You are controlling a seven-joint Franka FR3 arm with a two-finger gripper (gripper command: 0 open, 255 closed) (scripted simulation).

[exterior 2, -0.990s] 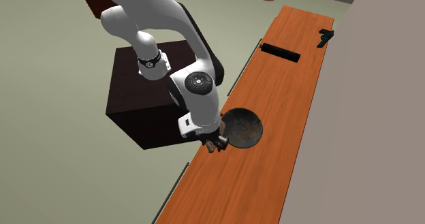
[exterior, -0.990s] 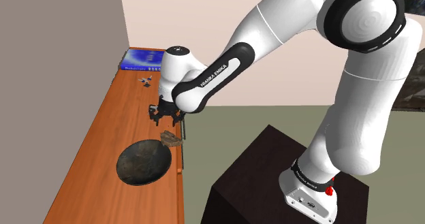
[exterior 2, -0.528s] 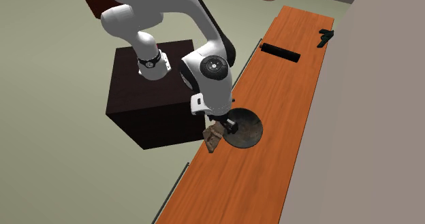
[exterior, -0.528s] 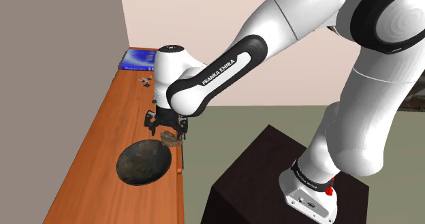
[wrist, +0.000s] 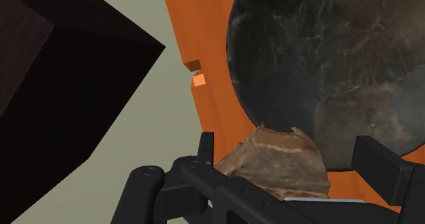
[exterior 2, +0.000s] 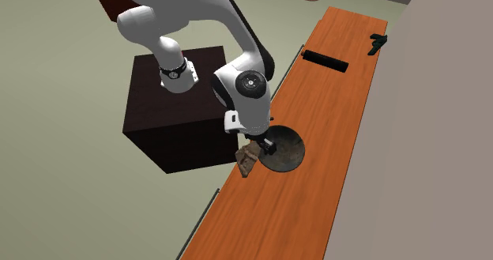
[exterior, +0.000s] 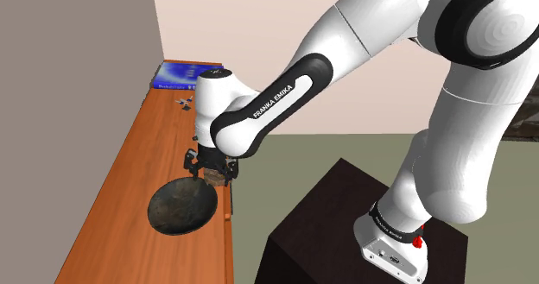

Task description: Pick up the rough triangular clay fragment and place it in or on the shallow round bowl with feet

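1. Worktop (exterior: 142, 148), orange and long, takes up the shoulder view's left, and a blue slab (exterior: 183, 73) lies at its far end.
2. Next along, close to the worktop's edge on the stand's side, we find the bowl (exterior: 181, 207). It is dark, marbled, round and shallow, with nothing in it, and we cannot make out its feet.
3. Just right of the bowl's rim and a little above it hangs the gripper (exterior: 210, 167), pointing down. Its jaws are open around the fragment (exterior: 218, 176), a rough brown lump. In the wrist view we see the fragment (wrist: 276, 167) loose between the open black fingers (wrist: 206, 148), with the bowl's mottled hollow beyond it.
4. Rightmost stands the dark stand (exterior: 337, 213), carrying the white arm.
5. We judge the pick not yet done and the carry still to come. In the second exterior view the fragment still rests on the worktop, by its near edge and just beside the bowl, not yet over it.
6. The next move, as we read it, is a short one:
   - Close the jaws on the fragment and lift it, then shift sideways, away from the stand, until the fragment is over the bowl's middle.
   - Come down gently.
   - Part the jaws only when the fragment is low, since let go too soon it could catch the rim or drop off the worktop's edge.
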